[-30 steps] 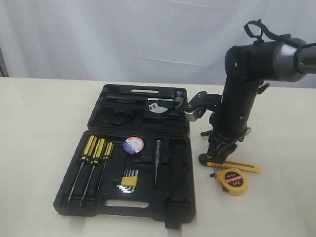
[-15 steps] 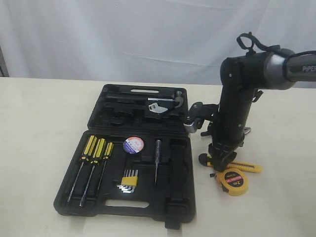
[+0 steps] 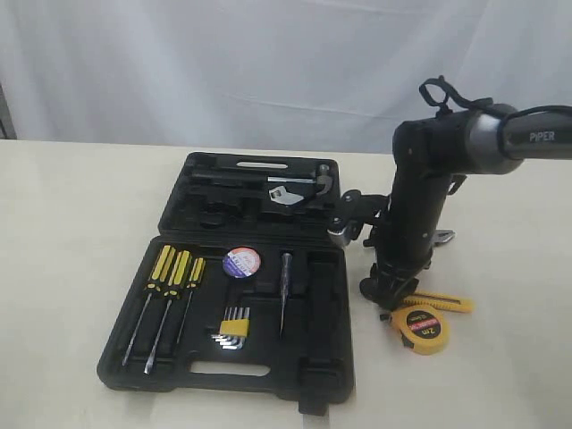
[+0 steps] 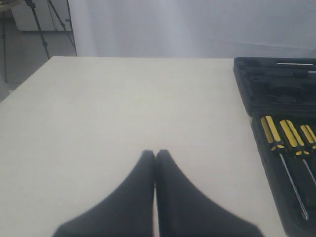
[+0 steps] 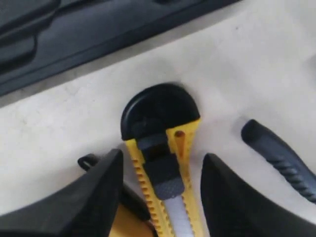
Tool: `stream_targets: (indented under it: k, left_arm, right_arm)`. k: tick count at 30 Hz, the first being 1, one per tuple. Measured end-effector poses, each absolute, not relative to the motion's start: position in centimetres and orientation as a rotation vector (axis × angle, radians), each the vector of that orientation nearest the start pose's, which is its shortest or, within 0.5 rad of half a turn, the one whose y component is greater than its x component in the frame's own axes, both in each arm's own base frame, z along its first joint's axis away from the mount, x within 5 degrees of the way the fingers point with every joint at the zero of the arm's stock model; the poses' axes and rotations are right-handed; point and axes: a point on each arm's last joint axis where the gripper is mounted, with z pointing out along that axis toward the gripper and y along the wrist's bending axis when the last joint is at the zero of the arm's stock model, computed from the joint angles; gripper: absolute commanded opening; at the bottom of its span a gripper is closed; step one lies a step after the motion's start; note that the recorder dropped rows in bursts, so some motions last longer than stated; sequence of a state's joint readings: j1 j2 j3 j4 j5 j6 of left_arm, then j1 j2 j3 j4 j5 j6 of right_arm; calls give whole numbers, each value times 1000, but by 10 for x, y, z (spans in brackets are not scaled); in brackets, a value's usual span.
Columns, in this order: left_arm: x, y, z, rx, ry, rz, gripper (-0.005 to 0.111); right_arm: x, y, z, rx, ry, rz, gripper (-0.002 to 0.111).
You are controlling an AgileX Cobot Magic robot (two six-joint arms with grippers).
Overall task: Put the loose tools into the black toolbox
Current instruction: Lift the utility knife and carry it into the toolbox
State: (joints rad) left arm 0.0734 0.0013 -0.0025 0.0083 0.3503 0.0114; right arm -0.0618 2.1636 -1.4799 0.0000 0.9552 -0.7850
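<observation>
Right gripper is hanging low over the knife, its jaws standing apart, one finger on each side of the yellow body, and a gap is showing on both sides. The knife is lying on the table at the toolbox's 3 o'clock, its black end pointing toward the case. The tape measure is sitting just beside the knife, at the gripper's 4 o'clock. One dark ribbed handle of the pliers is showing near the knife; the rest is partly hiding behind the arm. The tape roll is resting in a recess of the open toolbox, at 12 o'clock from the hex keys, with the screwdrivers at its 9 o'clock. Left gripper is hovering over bare table, its fingers pressing together on nothing.
</observation>
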Motion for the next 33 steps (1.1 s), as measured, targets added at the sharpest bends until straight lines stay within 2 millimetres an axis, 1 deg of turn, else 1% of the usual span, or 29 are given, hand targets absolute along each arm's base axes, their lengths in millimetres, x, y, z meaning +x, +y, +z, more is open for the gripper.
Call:
stream_targets:
  k: [5,8,9,12,14,16,20,23,24,26,28,31,33]
  left_arm:
    - [53,4,182,-52,1832,68,0]
    - [53,4,182,-52,1832,68,0]
    - [53,4,182,-52,1832,68,0]
    - [53,4,182,-52,1832,68,0]
    - [53,4,182,-52,1832,68,0]
    - [53,4,182,-52,1832,68,0]
    - [53,4,182,-52,1832,68,0]
    - [53,4,182,-52,1832,68,0]
    - [53,4,182,-52,1832,68,0]
    - [53,4,182,-52,1832,68,0]
    - [53,4,182,-52,1832,68,0]
    - [53,4,182,-52,1832,68,0]
    - [53,4,182,-52,1832,68,0]
  right_arm:
    - [411,-26,116,-1106,2930,-7,48]
    - [410,-31,115,-1089,2939,-6,48]
    - [410,-34,115,-1077,2943,-6,48]
    - [408,-57,115,-930,2975,58,48]
    - [404,-66,115,-864,2987,146,48]
    - [401,-71,116,-860,2996,191,48]
    - [400,-71,116,-864,3003,204,48]
    - [399,-73,115,-877,3021,165,47]
    - [399,-75,115,-872,3033,148,43]
    - [398,-76,115,-870,3045,126,26]
    - [398,-77,114,-874,3056,117,15]
    - [396,-77,114,-904,3077,95,7]
    - [395,-76,114,-923,3090,70,4]
